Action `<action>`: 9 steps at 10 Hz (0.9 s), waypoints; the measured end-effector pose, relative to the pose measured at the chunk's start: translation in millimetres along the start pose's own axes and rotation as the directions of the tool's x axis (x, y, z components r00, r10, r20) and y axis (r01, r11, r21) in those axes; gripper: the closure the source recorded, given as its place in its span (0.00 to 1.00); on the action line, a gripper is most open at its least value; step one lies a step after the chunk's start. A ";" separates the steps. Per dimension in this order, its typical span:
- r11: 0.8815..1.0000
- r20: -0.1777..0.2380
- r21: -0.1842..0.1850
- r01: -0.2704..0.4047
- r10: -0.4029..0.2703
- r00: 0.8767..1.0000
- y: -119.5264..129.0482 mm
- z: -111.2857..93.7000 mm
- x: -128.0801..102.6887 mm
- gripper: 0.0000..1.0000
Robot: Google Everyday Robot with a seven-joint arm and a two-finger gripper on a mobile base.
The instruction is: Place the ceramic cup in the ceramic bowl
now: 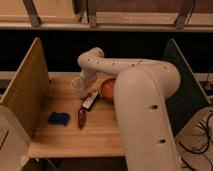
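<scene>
**Gripper.** The gripper (83, 80) is at the end of a white arm (142, 105) that rises from the near right corner of the table, bends at an elbow over the far edge and points down. It sits directly at the upper rim of the ceramic cup (78, 86). Whether it is open, closed or gripping the cup cannot be determined from this view, and contact with the cup cannot be confirmed.

**Task items.** The ceramic cup is pale, small and round. It is located near the far edge of the wooden table (65, 140), left of the table's middle. The ceramic bowl (107, 89) is orange-red and glossy. It is just to the right of the cup, and the arm hides its right part. The cup is outside the bowl.

**Other items.**
- An oblong white-and-brown item (90, 100) lies tilted just in front of the cup and bowl, its darker end pointing toward the near edge.
- A small blue lump (59, 118) lies near the left edge, toward the near left corner, well apart from the cup.
- A wooden side panel (25, 90) stands along the left edge, and a dark panel (176, 62) stands along the right edge.
</scene>
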 end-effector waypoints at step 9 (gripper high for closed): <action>0.906 0.224 0.244 -0.345 0.293 0.929 -176.9 -97.9 -44.5 1.00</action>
